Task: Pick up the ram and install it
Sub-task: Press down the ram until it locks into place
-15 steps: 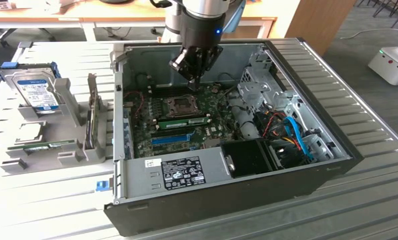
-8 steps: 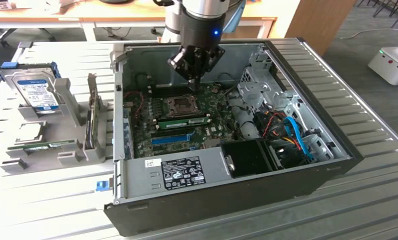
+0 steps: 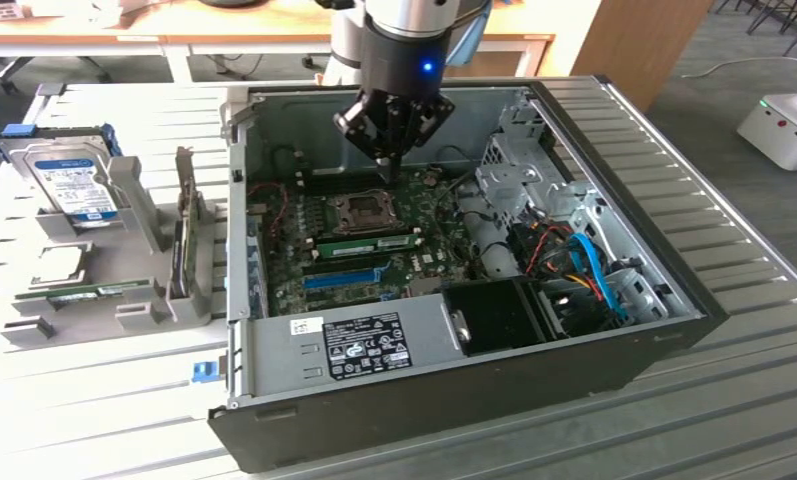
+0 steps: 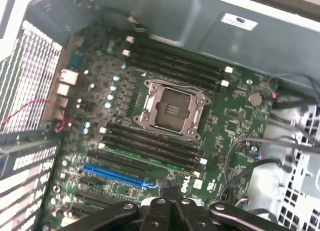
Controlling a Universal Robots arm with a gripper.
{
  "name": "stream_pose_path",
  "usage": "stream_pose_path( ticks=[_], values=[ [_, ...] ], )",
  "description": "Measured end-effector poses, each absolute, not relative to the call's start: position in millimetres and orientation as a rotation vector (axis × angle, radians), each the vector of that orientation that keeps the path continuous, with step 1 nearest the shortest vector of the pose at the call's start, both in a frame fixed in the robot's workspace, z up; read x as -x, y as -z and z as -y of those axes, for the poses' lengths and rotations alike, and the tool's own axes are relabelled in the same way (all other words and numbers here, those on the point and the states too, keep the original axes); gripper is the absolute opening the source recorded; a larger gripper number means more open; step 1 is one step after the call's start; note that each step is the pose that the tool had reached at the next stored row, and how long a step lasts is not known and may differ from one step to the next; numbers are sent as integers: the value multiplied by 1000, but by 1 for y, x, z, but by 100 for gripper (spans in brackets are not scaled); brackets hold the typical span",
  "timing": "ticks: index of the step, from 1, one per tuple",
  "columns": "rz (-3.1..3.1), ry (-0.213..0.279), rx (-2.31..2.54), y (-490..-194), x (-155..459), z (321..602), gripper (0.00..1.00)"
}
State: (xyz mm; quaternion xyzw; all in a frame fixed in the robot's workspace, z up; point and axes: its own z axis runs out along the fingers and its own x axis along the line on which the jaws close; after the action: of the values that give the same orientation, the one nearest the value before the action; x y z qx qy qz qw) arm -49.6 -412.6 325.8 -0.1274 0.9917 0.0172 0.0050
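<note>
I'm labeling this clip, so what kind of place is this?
Probably a lab or office workspace set up for robotic PC assembly: an open computer case on a ribbed metal table, parts racked in a gray fixture, wooden desks behind.

A green motherboard (image 4: 165, 136) with black memory slots (image 4: 150, 146) and one blue slot (image 4: 116, 175) was shown inside a grey-and-black case (image 3: 412, 400). A green ram (image 3: 367, 243) was seen seated on it. A silver hard drive (image 3: 67, 180) was marked by a blue label.
</note>
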Motion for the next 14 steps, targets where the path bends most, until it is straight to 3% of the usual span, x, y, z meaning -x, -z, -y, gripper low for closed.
stream_pose_path(
  ticks=[14],
  values=[
    [-3127, -52, 62, -325, 50, 413, 11]
  ],
)
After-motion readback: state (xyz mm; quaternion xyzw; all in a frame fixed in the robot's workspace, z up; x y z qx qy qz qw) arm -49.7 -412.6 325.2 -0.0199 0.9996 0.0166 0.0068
